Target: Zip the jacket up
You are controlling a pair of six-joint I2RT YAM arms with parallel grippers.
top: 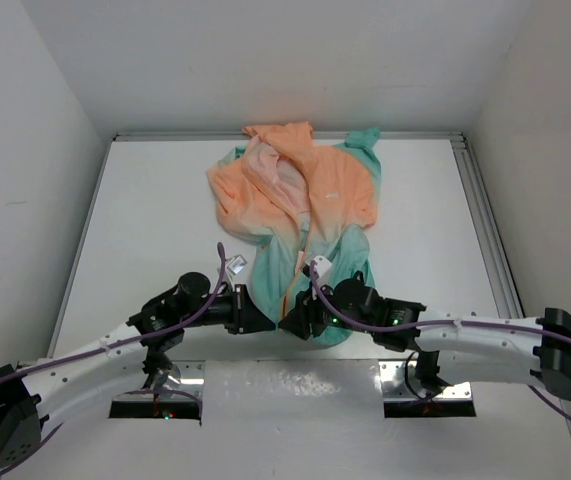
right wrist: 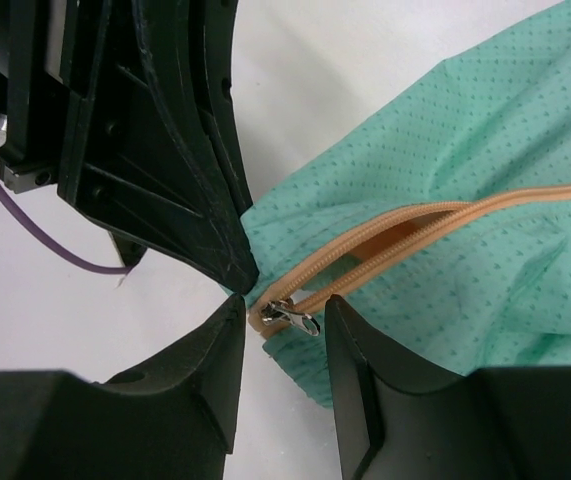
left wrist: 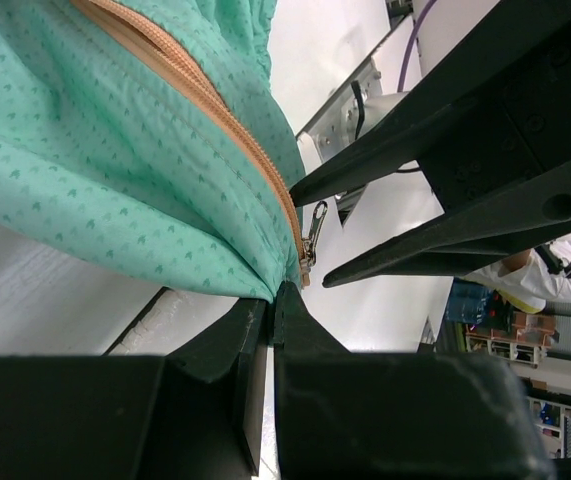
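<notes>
- Thin windbreaker jacket (top: 300, 190) lies crumpled mid-frame on the white counter (top: 155, 200), peach end toward the top, teal hem toward the bottom.
- Left tool (left wrist: 268, 300) is clamped on the hem corner at the foot of the orange zipper (left wrist: 195, 90).
- Right tool (right wrist: 283, 312) stands parted, 1 finger either side of the metal zipper pull (right wrist: 293, 320), not gripping it.
- The fabric looks light, limp and slippery. It is likely best held taut at the hem and drawn by the pull.
- No container in view.
</notes>
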